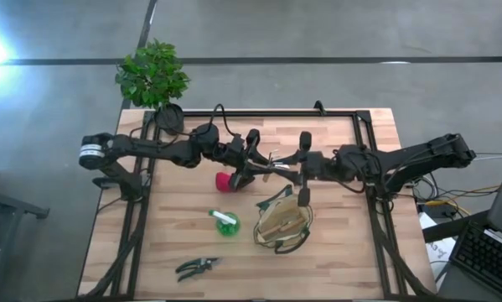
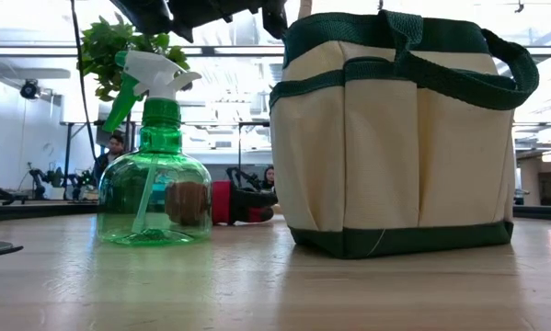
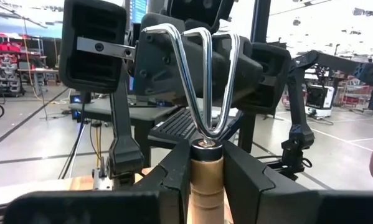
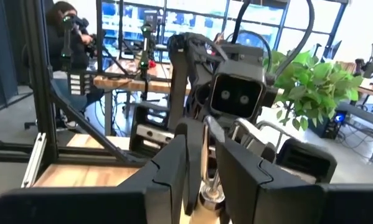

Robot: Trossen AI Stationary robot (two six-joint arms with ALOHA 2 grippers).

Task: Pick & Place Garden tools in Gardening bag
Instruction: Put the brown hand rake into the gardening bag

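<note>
Jaws meet mid-table, bag [image 1: 282,225], bottle [image 1: 226,222] below

Two dark jointed arms, looping black cables, silver band, angular black pincer fingers [image 3: 248,180]

Garden tools and gardening bag. A hand fork [image 3: 205,81] with three chrome tines and a wooden handle is held aloft, clamped by dark fingers [image 3: 248,180]. The green spray bottle [image 1: 226,222] stands upright beside the tan, green-trimmed gardening bag [image 1: 282,223]. The red-and-black item [image 1: 224,182] lies behind the bottle; the dark pruning shears [image 1: 197,267] lie near the worktop's front edge.
</note>
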